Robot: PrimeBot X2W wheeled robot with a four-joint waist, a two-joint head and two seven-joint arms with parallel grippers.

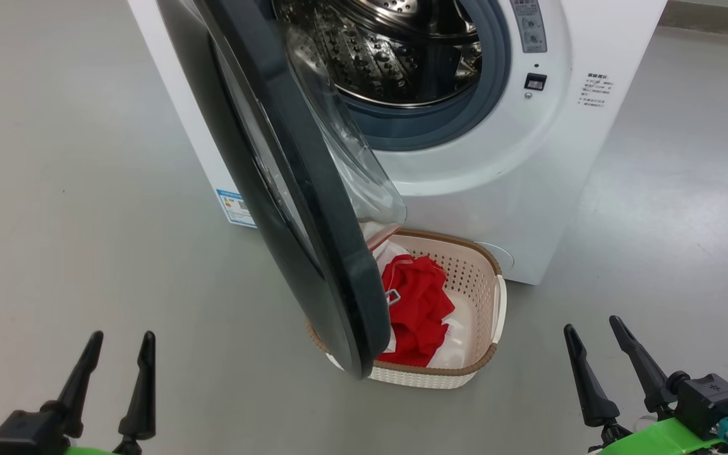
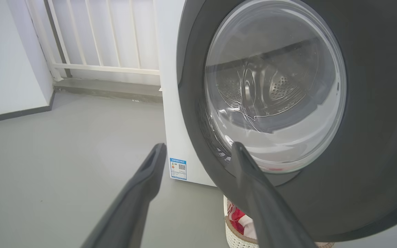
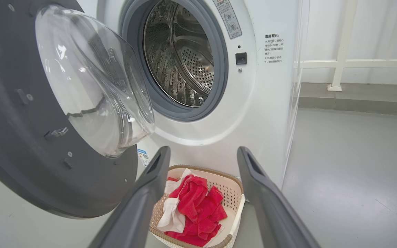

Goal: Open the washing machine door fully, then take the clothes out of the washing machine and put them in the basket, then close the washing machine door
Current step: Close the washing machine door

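Our left gripper (image 1: 122, 338) and right gripper (image 1: 591, 325) hang empty, fingers spread wide, with grey floor (image 1: 86, 189) around them. Ahead, the door (image 1: 339, 253) stands swung out from the washing machine (image 1: 528, 189). Its lower edge overlaps the basket (image 1: 478, 272), which holds the red clothes (image 1: 418, 309).

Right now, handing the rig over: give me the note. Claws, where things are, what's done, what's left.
Claws: left claw open, empty; right claw open, empty.
Things: washing machine door stands open; basket on the floor in front of the washing machine, clothes inside it.
Done: door opened, clothes in basket; the visible part of the drum shows no clothes.
Left: close the door.
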